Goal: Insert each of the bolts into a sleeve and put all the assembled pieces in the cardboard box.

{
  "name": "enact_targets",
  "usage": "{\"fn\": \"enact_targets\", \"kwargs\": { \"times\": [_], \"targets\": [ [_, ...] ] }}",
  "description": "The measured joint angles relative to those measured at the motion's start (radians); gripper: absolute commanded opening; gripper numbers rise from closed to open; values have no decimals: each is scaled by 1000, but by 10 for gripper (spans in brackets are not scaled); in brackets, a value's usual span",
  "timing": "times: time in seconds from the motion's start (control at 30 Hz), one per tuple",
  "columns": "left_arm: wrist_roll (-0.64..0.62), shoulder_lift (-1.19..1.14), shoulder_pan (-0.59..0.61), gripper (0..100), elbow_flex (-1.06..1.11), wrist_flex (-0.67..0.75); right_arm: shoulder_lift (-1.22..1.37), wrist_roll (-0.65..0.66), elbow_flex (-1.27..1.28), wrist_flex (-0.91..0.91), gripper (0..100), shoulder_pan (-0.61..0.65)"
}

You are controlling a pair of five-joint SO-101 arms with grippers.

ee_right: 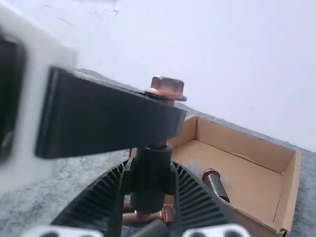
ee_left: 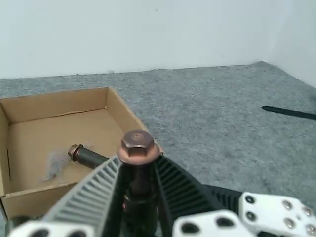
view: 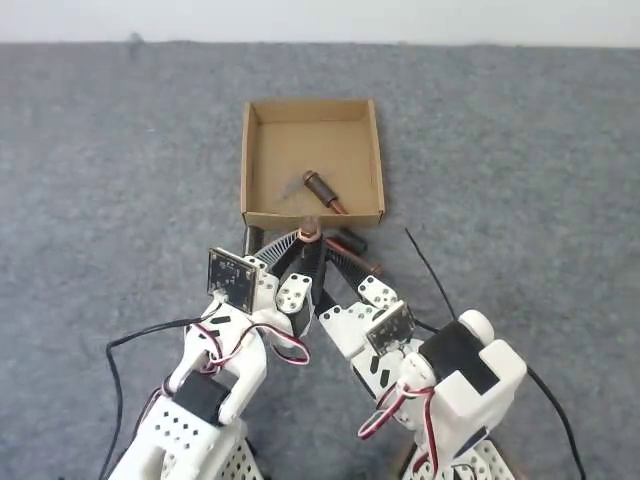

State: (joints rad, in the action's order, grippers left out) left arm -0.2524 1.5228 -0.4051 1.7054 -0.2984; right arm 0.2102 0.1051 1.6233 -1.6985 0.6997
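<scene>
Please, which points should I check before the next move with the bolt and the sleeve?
1. Left gripper shut on bolt: ok.
2. Right gripper shut on sleeve: ok.
3. Bolt seated fully: not ok, its head stands above the sleeve.
4. Room in cardboard box: ok, one assembled piece inside.
5. All parts assembled: not ok, a loose bolt and a loose sleeve lie before the box.

Arms angled inward, tips meeting; left gripper clamps bolt, right gripper clamps sleeve.
</scene>
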Motion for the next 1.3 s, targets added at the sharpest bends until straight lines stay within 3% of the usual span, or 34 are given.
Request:
{"fn": "enact_targets", "kwargs": {
  "times": [0.4,0.67,1.03,1.3],
  "targets": [
    [-2,0,-2,13,0,-55,0,0,0,0,6,-11],
    [2,0,3,152,-2,-68,0,0,0,0,6,-12],
    [5,11,5,148,-3,-104,0,2,0,0,6,-12],
    [0,0,89,149,-52,-215,0,3,0,0,6,-15]
  ]
}}
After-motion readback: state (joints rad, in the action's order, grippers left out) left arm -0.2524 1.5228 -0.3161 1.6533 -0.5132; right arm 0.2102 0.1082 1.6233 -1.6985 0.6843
